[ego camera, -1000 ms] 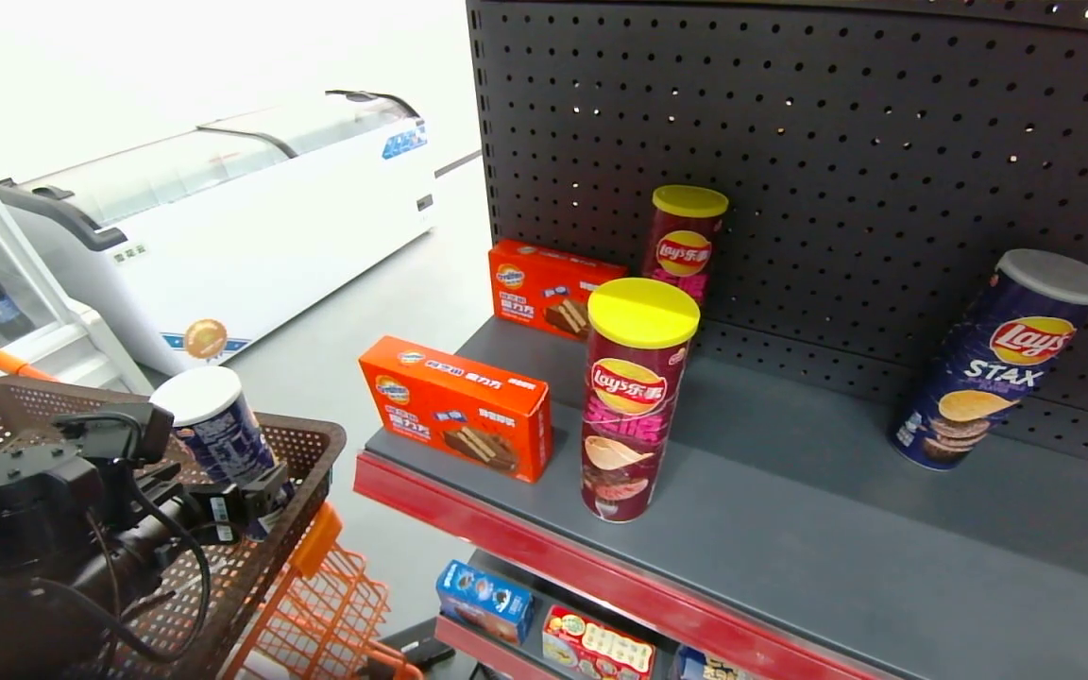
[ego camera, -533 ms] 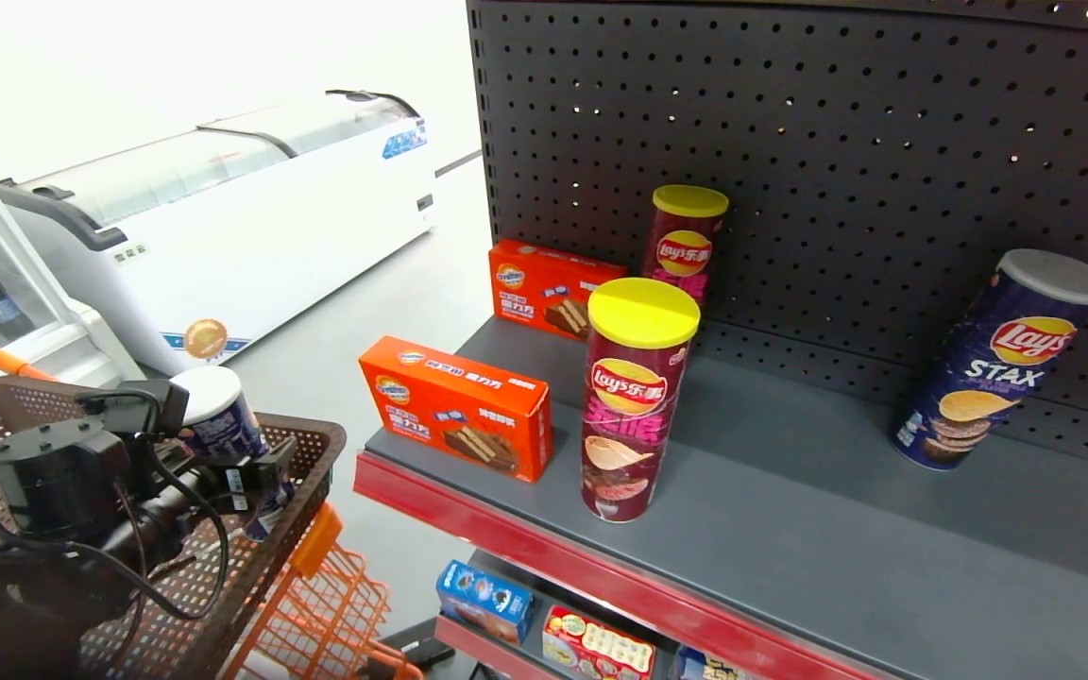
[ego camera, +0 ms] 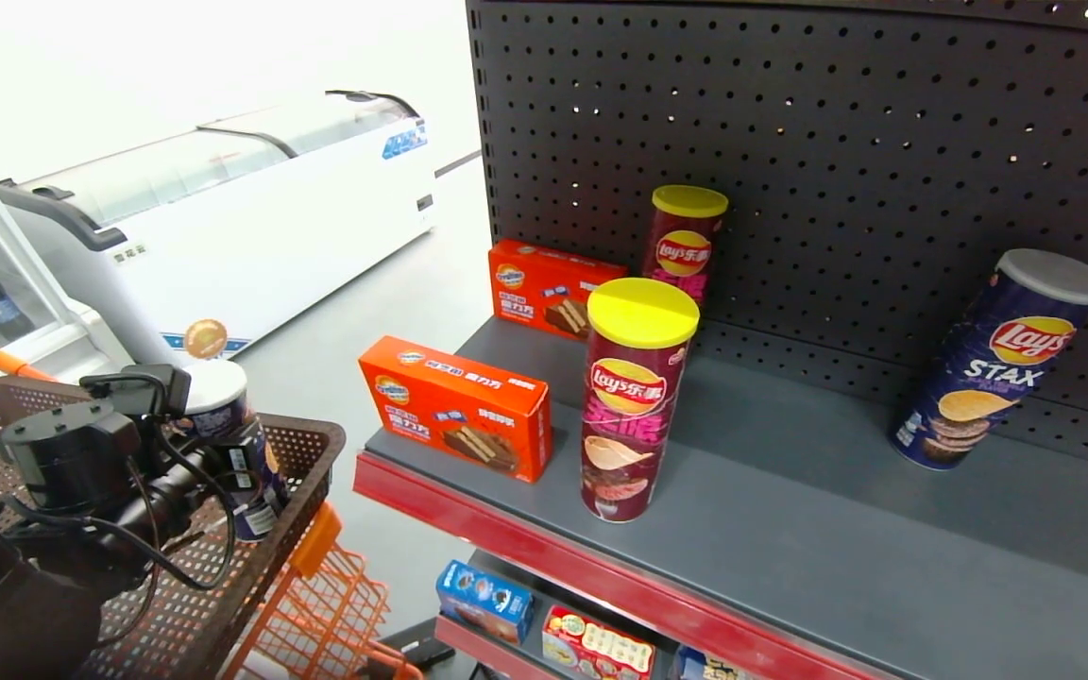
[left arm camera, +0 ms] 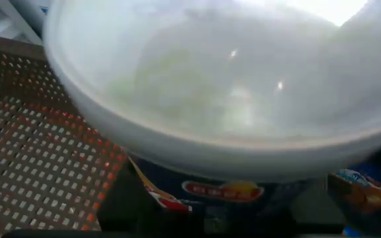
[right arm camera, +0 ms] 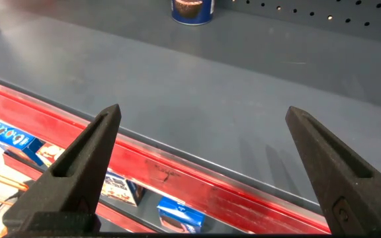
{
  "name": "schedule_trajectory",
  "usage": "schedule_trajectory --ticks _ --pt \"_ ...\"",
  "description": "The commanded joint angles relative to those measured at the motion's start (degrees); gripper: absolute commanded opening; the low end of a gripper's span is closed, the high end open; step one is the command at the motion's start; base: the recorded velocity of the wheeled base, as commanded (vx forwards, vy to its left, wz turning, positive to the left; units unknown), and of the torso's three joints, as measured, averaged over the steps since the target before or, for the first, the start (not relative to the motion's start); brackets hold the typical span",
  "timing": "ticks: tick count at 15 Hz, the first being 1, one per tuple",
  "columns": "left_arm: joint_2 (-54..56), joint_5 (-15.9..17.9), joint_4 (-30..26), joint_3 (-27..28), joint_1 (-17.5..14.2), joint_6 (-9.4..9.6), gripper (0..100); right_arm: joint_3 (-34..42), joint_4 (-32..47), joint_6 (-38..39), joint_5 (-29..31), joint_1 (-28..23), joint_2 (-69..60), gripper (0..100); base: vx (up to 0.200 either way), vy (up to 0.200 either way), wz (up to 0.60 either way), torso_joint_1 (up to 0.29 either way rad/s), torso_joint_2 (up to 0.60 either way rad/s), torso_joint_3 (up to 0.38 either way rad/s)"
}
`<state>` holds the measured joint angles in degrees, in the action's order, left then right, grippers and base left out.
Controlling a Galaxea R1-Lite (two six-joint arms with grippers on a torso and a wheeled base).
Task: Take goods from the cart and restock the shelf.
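A blue chip can with a white lid (ego camera: 216, 389) stands in the brown mesh cart (ego camera: 317, 444) at the lower left. My left gripper (ego camera: 244, 463) is shut around its body. In the left wrist view the can's lid (left arm camera: 230, 79) sits right in front of the camera, with the cart's mesh (left arm camera: 32, 152) beside it. The grey shelf (ego camera: 790, 510) with a red front edge lies to the right of the cart. My right gripper (right arm camera: 210, 178) hangs open and holds nothing, above the shelf's front edge (right arm camera: 197, 175).
On the shelf stand two purple cans (ego camera: 638, 397) (ego camera: 686, 241) and two orange boxes (ego camera: 459, 406) (ego camera: 549, 288). A blue can (ego camera: 997, 359) leans on the pegboard. Bare shelf lies between it and the front purple can. Small packs (ego camera: 591, 642) fill the lower shelf; a white freezer (ego camera: 223, 217) stands behind.
My left arm has moved to the right over the cart. The blue can in it has turned more upright. The shelf goods have not moved.
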<state>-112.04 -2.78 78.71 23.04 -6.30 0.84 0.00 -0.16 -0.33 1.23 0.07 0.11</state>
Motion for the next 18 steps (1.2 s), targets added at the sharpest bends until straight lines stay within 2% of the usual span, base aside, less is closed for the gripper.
schedule_trajectory --ticks 1,6,9,13,15,16,17,18 --pt "-0.2 -0.3 -0.3 -0.1 0.2 -0.05 0 0.0 0.0 0.0 0.0 0.0 0.1 100 0.0 0.0 0.0 0.0 0.0 0.0" --pt "7.3 0.2 -2.8 0.3 1.0 0.21 0 0.0 0.0 0.0 0.0 0.0 0.1 100 0.0 0.0 0.0 0.0 0.0 0.0" --pt "16.6 2.3 -10.5 0.2 3.8 0.21 0 0.0 0.0 0.0 0.0 0.0 0.1 100 0.0 0.0 0.0 0.0 0.0 0.0" --pt "23.1 2.9 -11.0 0.3 8.9 -0.05 0 0.0 0.0 0.0 0.0 0.0 0.1 100 0.0 0.0 0.0 0.0 0.0 0.0" --pt "26.2 3.0 -12.2 -0.4 10.3 -0.05 0 0.0 0.0 0.0 0.0 0.0 0.1 100 0.0 0.0 0.0 0.0 0.0 0.0" --pt "27.2 3.7 -12.7 -0.7 10.3 -0.05 0 0.0 0.0 0.0 0.0 0.0 0.1 100 0.0 0.0 0.0 0.0 0.0 0.0" --pt "29.3 6.3 -13.1 -2.5 10.3 -0.14 0 0.0 0.0 0.0 -0.1 0.0 0.1 100 0.0 0.0 0.0 0.0 0.0 0.0" --pt "31.3 6.6 -13.1 -3.3 10.0 0.04 0 0.0 0.0 0.0 0.0 0.0 0.1 100 0.0 0.0 0.0 0.0 0.0 0.0"
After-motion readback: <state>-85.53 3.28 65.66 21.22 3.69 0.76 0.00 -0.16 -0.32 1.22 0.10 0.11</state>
